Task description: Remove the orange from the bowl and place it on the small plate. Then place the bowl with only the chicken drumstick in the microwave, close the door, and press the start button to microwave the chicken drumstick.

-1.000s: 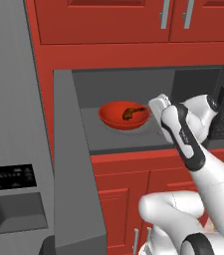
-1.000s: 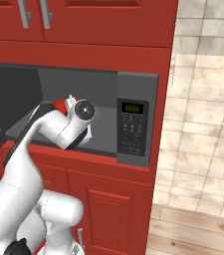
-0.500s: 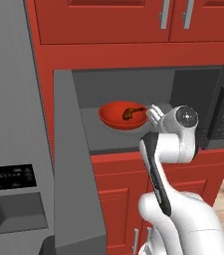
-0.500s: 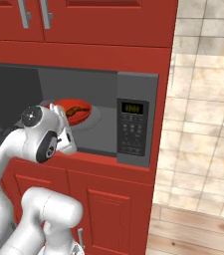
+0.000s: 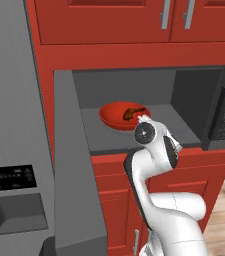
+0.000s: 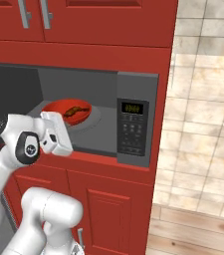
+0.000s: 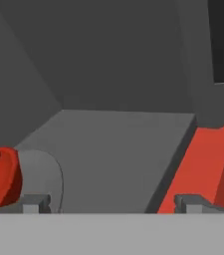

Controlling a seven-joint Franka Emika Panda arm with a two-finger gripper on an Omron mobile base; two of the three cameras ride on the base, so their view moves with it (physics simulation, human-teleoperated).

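Observation:
The red bowl (image 5: 118, 116) sits inside the open microwave (image 5: 186, 87) on its grey turntable (image 6: 94, 121), with the brown chicken drumstick (image 5: 133, 113) lying in it. From the right, the bowl (image 6: 63, 109) and drumstick (image 6: 74, 111) lie just behind my white hand (image 6: 56, 133). My gripper (image 7: 112, 201) is open with nothing between its fingertips (image 7: 34, 201), at the front edge of the cavity, and the bowl (image 7: 1, 178) is off to its left. The door (image 5: 76, 175) stands swung open on the left. The orange and the small plate are out of view.
The keypad panel (image 6: 132, 132) with its green display is on the microwave's right side. Red cabinet doors (image 5: 134, 20) run above and below the opening. A grey fridge (image 5: 9, 125) stands on the left. Wooden floor (image 6: 203, 124) lies to the right.
The hand has drawn back from beside the bowl to the front edge of the microwave opening, and the arm has folded low. The bowl stayed inside and the gripper stayed open.

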